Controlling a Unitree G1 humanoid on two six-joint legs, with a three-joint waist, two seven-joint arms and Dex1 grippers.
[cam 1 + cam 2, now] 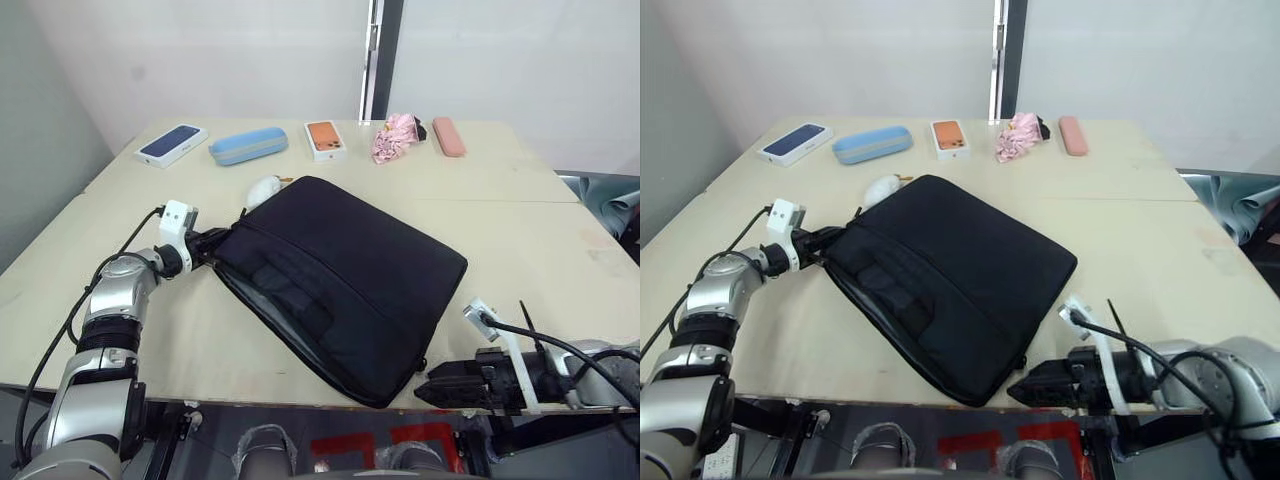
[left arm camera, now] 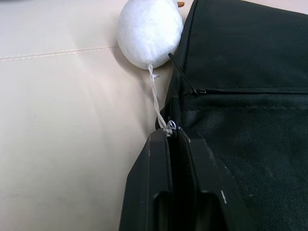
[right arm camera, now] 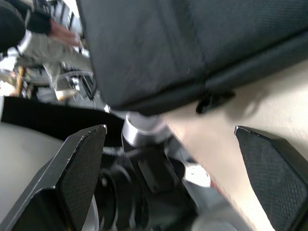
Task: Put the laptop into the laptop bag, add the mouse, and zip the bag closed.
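The big black fabric laptop bag (image 1: 345,285) lies flat and skewed on the pale beige table (image 1: 540,240), one corner reaching the table's near edge. Along the bag's side facing the left arm the zip gapes and a strip of grey lining shows.

The left gripper (image 2: 175,139) sits at the bag's corner on that side, its two black fingers (image 2: 154,192) pressed together. A thin white string runs from between their tips to a lumpy white plush charm (image 2: 149,31) that touches the bag's far edge; the fingers seem to pinch the zip pull where the string is tied, though the pull itself is too small to make out.

The right gripper (image 1: 437,385) hovers at the table's near edge, just beside the bag's nearest corner. Its fingers (image 3: 79,173) stand wide apart and hold nothing.

Beyond the bag, along the table's far edge, lie a dark phone box, a blue oblong case (image 1: 248,146), an orange phone box (image 1: 325,140), a crumpled pink item and a pink case.
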